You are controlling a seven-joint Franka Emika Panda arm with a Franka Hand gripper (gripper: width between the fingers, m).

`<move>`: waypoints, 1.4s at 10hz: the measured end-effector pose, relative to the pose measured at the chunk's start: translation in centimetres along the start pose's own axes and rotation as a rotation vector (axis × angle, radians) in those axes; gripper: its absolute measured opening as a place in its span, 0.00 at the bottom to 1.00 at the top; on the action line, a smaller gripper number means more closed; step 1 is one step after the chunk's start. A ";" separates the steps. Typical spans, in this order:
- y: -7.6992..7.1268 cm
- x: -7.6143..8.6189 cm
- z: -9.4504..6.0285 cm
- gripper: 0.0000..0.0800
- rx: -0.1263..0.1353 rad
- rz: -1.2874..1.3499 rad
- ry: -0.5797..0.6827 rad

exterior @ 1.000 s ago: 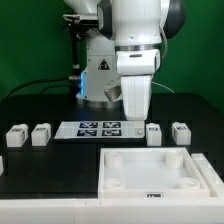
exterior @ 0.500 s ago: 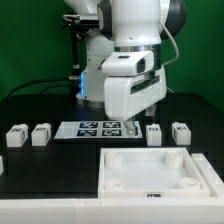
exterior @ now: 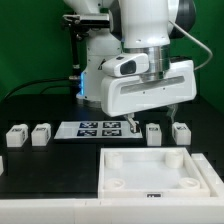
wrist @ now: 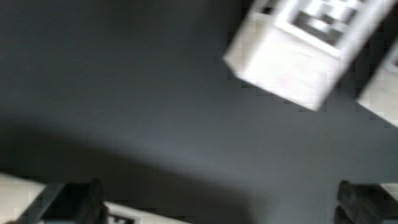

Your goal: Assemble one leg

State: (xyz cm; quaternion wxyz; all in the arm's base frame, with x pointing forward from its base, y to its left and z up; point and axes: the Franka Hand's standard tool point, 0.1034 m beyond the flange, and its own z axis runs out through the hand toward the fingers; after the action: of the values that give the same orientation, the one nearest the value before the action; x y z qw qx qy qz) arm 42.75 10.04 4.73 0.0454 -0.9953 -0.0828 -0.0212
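Status: no assembly is done. All four white blocks lie loose on the counter, in a row on the far side of the tray-like piece. Nothing is fitted to that piece, as far as can be seen. The left pair of legs sits at the exterior view's left of the marker board. At the exterior view's right, the leg lies just beside the board, with the outer right leg beyond it.

Tool: spread wide, holding nothing. In the exterior view it hangs above the right pair, clear of the counter, with the leg roughly under the gap between the fingers. The wrist view agrees: the fingertips stand far apart with dark counter and, beside the left fingertip, the edge of a white tagged piece between them. Another white tagged block shows there, blurred and well away from the jaws. It is likely a leg, but which one cannot be told.

Judgement: this is the approach to the first pick. Still to do: descend, grasp, carry to the tray-like piece, seat the leg.

Change from a second ago: the tool then showed its narrow side over the marker board's right end. The wrist has since turned so the broad face looks at the camera, and the tool has shifted toward the exterior view's right. Legs, board and tray-like piece have not moved.
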 end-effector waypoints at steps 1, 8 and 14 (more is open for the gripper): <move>-1.3 0.0 0.1 0.81 0.006 0.092 -0.002; -5.4 -0.7 1.3 0.81 0.011 0.092 -0.125; -7.5 -2.3 1.0 0.81 0.005 0.153 -0.743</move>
State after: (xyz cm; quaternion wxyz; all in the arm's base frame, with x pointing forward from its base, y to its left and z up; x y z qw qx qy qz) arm 39.25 17.08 4.23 0.0163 -0.9383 -0.0191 0.3448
